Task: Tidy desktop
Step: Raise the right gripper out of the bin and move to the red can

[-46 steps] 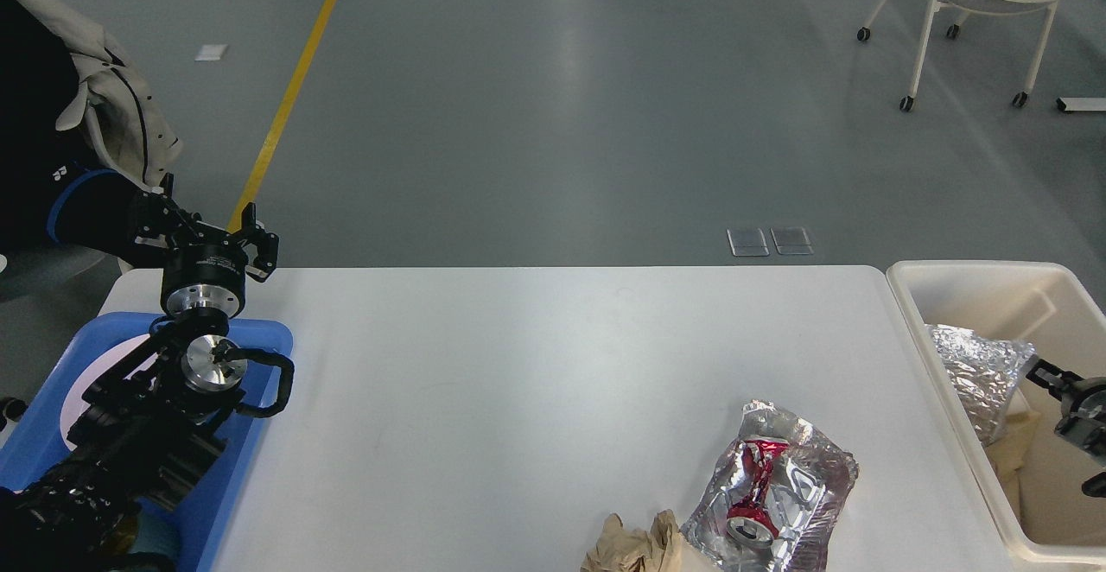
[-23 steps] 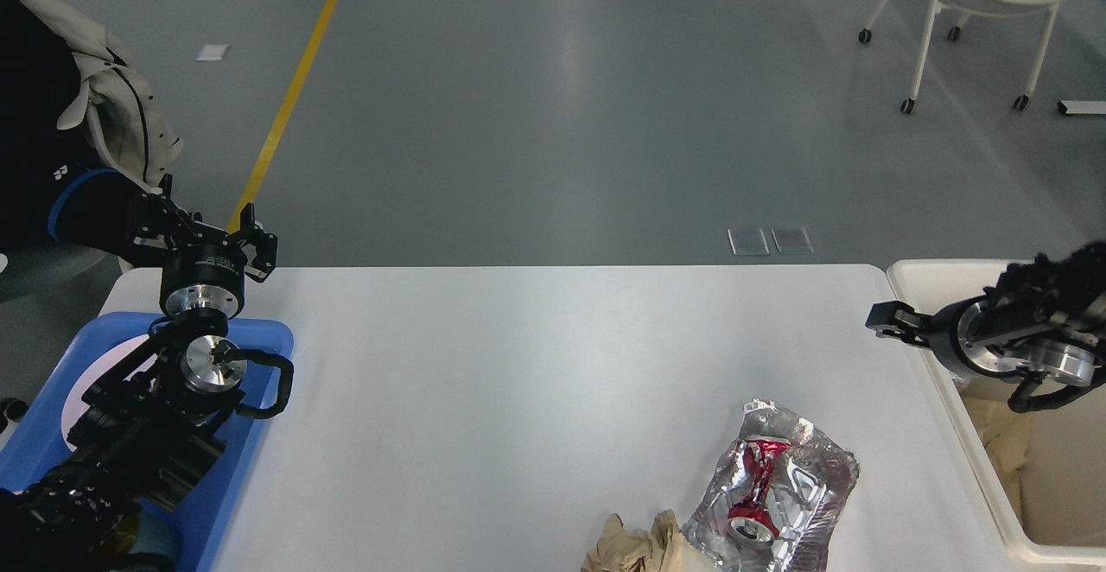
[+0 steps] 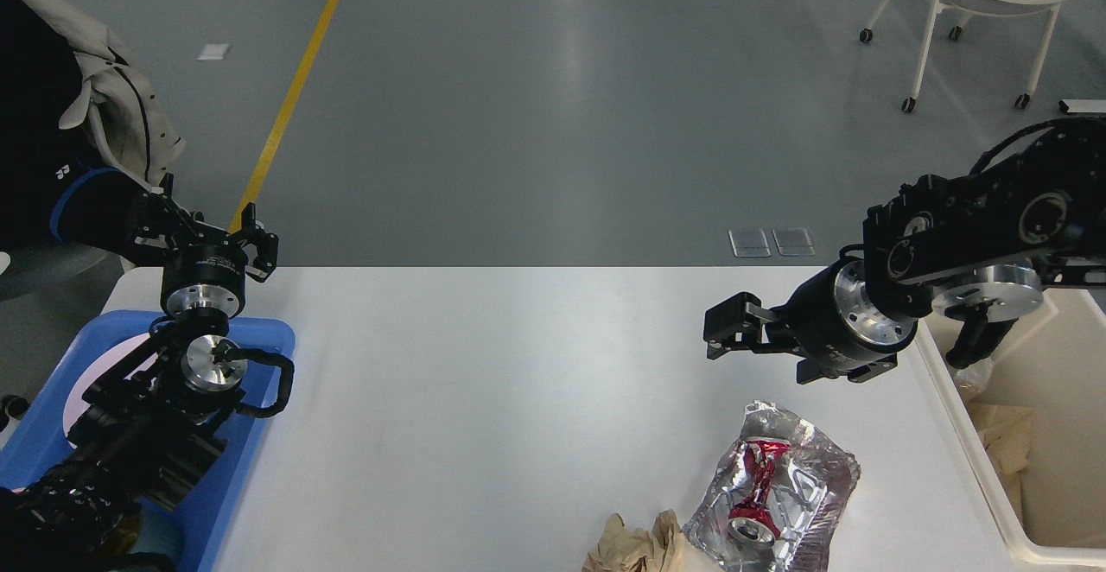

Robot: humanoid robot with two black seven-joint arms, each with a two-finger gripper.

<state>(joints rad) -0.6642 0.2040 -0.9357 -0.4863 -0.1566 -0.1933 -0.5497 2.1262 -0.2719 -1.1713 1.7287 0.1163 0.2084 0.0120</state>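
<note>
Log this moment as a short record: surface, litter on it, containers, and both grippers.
surface: white desktop
litter: silver foil packet with crushed red can on it, near front edge; crumpled brown paper touching its left side
left container: blue tray, partly hidden by the left arm
right container: cream bin beside the desktop, brown paper inside
left gripper: open, empty, over the far left corner
right gripper: above the desktop, beyond the packet, holding nothing; open or shut unclear
</note>
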